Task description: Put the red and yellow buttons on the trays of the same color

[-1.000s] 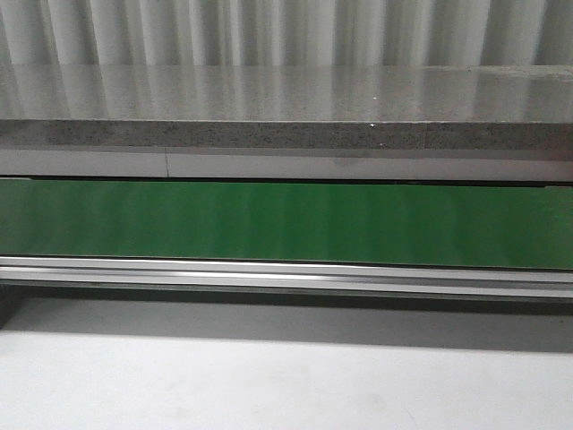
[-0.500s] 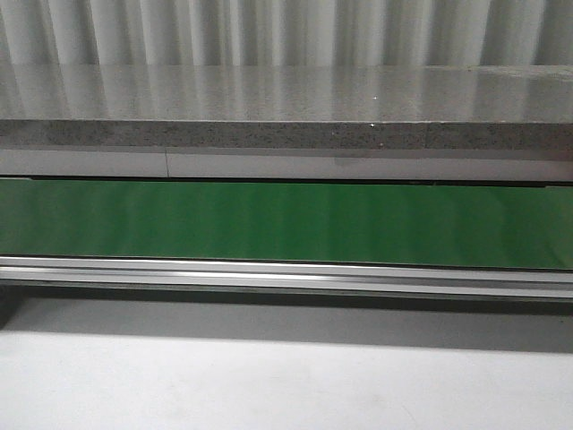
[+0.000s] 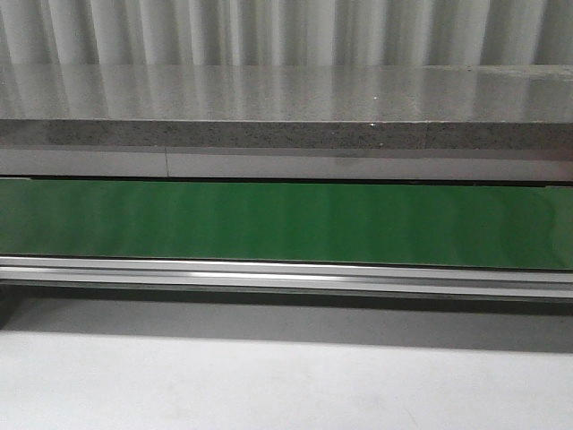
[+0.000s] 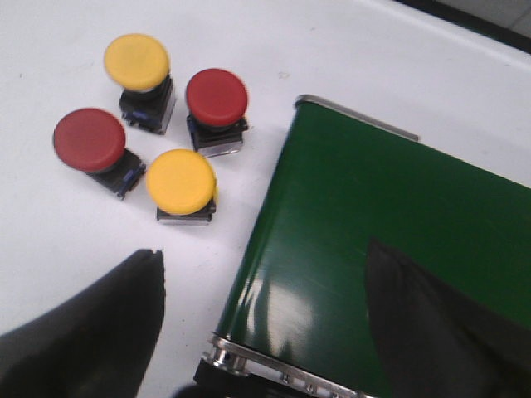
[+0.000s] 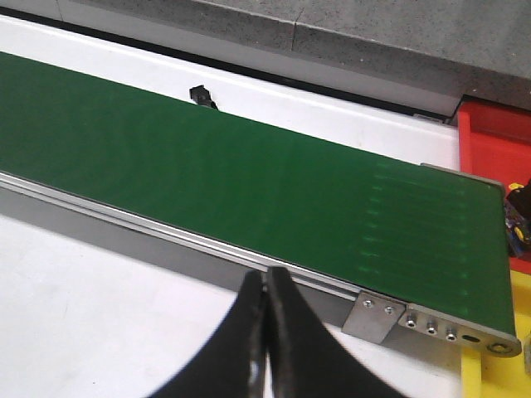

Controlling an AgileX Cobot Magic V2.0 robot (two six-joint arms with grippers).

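In the left wrist view two red buttons (image 4: pixel 216 97) (image 4: pixel 89 139) and two yellow buttons (image 4: pixel 137 61) (image 4: pixel 181 181) stand close together on the white table beside the end of the green conveyor belt (image 4: pixel 373 249). My left gripper (image 4: pixel 264 264) is open above the belt's edge, nothing between its fingers, a short way from the buttons. My right gripper (image 5: pixel 266 282) is shut and empty, over the white table in front of the belt (image 5: pixel 249 191). A red tray (image 5: pixel 496 137) and a yellow tray (image 5: pixel 498 373) show partly past the belt's end. No gripper shows in the front view.
The front view holds only the green belt (image 3: pixel 286 222), its metal rail (image 3: pixel 286 273), a grey stone ledge (image 3: pixel 286 98) behind and white table (image 3: pixel 286 376) in front. A small dark object (image 5: pixel 516 220) sits just beyond the belt's far edge, away from the trays.
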